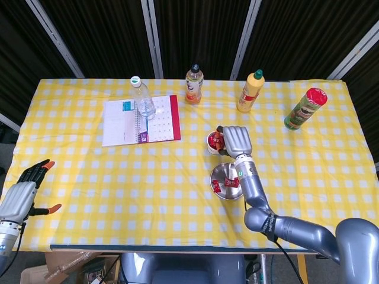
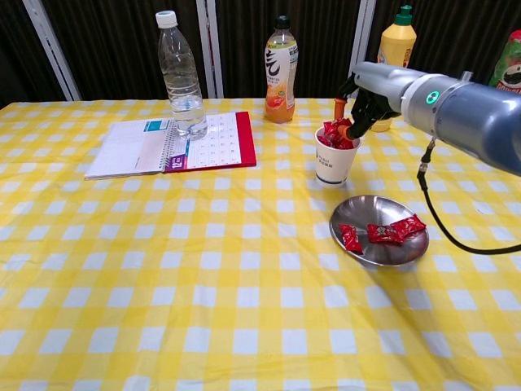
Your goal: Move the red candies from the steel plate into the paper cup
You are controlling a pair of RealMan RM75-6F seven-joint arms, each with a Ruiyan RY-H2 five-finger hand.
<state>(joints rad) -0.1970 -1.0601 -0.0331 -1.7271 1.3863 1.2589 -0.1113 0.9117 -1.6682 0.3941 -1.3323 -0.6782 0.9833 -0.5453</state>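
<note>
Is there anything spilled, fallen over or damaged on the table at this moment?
Nothing stands out. The bottles stand upright, the red candies lie inside the steel plate, and the paper cup stands upright under the right hand.

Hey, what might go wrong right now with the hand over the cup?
The right hand holds a red candy right at the white paper cup, which already looks heaped, so the candy might slide off. The light cup could tip if nudged. Three candies remain on the steel plate.
</note>
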